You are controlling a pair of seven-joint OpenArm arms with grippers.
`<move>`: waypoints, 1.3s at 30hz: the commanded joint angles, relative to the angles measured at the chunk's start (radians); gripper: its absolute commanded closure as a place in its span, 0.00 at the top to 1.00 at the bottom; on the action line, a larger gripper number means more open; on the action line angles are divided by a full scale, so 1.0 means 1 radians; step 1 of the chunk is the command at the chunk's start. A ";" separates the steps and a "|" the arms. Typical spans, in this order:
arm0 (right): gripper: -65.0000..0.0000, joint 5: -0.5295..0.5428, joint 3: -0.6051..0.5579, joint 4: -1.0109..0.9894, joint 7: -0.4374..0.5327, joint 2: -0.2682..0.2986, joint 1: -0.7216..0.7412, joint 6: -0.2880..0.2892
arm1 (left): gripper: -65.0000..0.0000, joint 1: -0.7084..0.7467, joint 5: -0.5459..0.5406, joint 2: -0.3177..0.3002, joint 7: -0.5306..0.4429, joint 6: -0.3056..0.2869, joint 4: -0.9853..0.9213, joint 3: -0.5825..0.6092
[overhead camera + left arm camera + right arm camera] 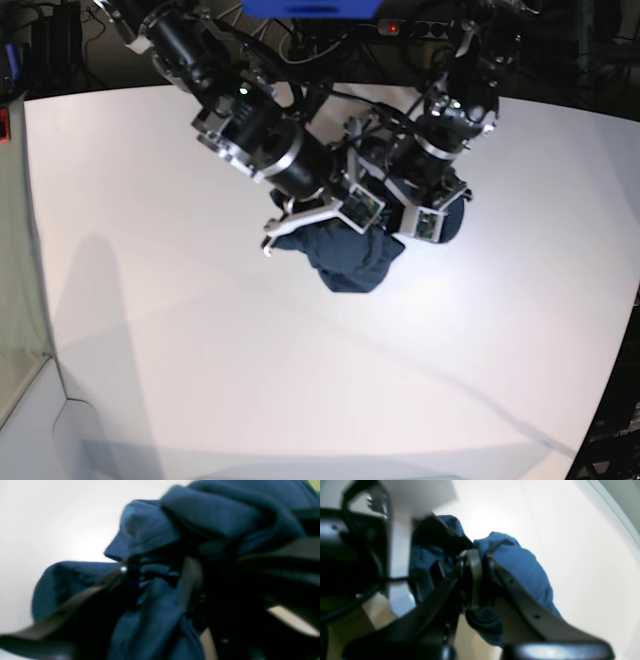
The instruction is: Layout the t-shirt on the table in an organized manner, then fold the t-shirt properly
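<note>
The dark navy t-shirt (352, 263) is a crumpled bundle at the middle of the white table (200, 350), with both arms meeting over it. My right gripper (482, 560) is shut on a fold of the t-shirt (520, 565), its two fingers close together with cloth pinched between them. My left gripper (157, 577) has bunched navy cloth (155, 615) between its dark fingers and more t-shirt folds heaped above them. In the base view the right gripper (318, 232) and left gripper (412, 226) sit at the top of the bundle, fingertips hidden in cloth. No neck label shows.
The table's curved edge (615, 507) runs past the right wrist view's upper right. Dark cables and equipment (420, 30) stand beyond the far edge, with a blue object (310, 8) at the top. The table's left edge (32, 250) drops to a lower surface.
</note>
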 commanded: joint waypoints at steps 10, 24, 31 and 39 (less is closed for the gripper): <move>0.00 0.062 -0.012 0.024 0.054 0.011 0.004 0.018 | 0.00 -0.056 -0.010 -0.003 -0.038 -0.009 0.029 0.006; 0.00 0.062 0.088 0.015 0.063 0.125 0.040 0.018 | 0.00 0.119 -0.254 -0.058 -0.037 -0.010 0.213 -0.321; 0.00 0.064 0.129 0.015 0.063 0.131 0.042 0.018 | 0.00 0.156 -0.338 -0.072 -0.034 -0.012 0.210 -0.402; 0.00 0.064 0.103 0.015 0.063 0.125 0.033 0.018 | 0.01 0.136 -0.335 -0.063 -0.004 -0.010 0.175 -0.397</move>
